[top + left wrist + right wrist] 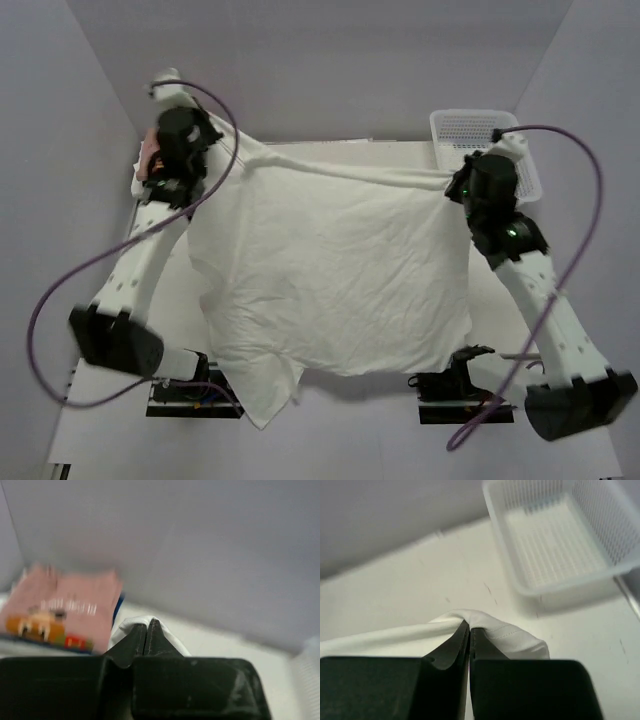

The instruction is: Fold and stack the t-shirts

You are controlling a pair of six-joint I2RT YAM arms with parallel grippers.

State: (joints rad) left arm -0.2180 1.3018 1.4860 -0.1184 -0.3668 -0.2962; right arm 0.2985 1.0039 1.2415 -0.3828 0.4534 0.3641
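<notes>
The left end effector [148,625] and right end effector [469,628] each pinch the white t-shirt [340,270] at its far edge; the pink t-shirt [65,605] print is unreadably blurred.

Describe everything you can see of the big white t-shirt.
The large plain white cloth t-shirt looks soft and wrinkled. It is spread wide over the table, its far edge stretched taut between the shut left black pincer and right black pincer, each pinching a bunched corner. A flap droops at the near left.
</notes>
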